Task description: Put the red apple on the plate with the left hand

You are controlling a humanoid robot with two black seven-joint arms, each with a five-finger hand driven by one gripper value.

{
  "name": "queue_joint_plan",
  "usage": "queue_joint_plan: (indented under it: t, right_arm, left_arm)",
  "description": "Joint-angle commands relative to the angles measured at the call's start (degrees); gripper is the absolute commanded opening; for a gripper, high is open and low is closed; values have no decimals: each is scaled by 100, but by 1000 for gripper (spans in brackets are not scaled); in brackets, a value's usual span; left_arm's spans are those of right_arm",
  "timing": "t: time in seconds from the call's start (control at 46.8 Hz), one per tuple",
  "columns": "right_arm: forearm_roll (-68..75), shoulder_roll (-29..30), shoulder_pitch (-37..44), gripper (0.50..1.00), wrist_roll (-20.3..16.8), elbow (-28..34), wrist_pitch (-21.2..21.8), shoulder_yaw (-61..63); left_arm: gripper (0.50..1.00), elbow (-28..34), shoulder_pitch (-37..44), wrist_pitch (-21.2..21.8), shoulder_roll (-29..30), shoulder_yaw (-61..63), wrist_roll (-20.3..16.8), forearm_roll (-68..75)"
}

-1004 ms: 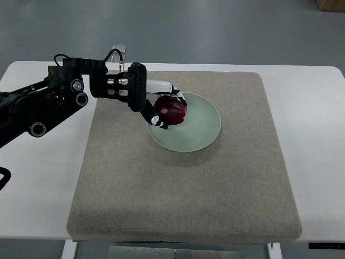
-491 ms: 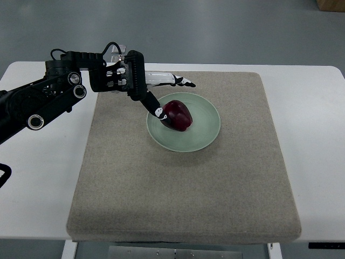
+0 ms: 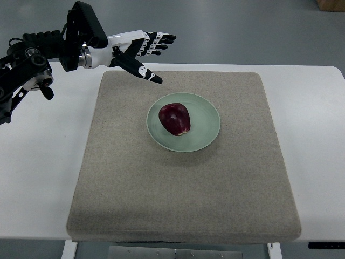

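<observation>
— Where's your apple [image 3: 174, 119]?
— On the plate [image 3: 207, 135], middle of the mat [image 3: 183, 189].
— And your left hand [image 3: 137, 51]?
— Up at the mat's far left corner, fingers spread, holding nothing.

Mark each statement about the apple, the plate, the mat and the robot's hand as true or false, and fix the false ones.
1. The red apple lies on the green plate. True.
2. The left hand is shut on the apple. False: its fingers are spread, it holds nothing, and it is apart from the apple, up and to the left of the plate.
3. The plate sits on the grey mat. True.
4. The right hand reaches over the plate. False: no right hand is in view.
5. The mat lies on a white table. True.
</observation>
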Motion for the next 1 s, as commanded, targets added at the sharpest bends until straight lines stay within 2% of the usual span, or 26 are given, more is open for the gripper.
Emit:
queue_joint_plan:
  t: [0.0,0.171,0.363,0.512,0.982]
  right_arm:
    - [0,0,1,928,-1,0,0,0]
    - [0,0,1,930,-1,0,0,0]
    - [0,0,1,928,-1,0,0,0]
    - [0,0,1,930,-1,0,0,0]
    - [-9,0,1,928,-1,53,53,-9]
  left_arm:
    - [996,259,17,-12,73,15,4,-782]
    - [996,602,157,-73,214,42,21,-2216]
    - [996,761,412,-73,223,16,39,-3665]
    - [996,770,658,-64,214,16,188,-4694]
    - [996,849,834,-99,214,-107,689,-5364]
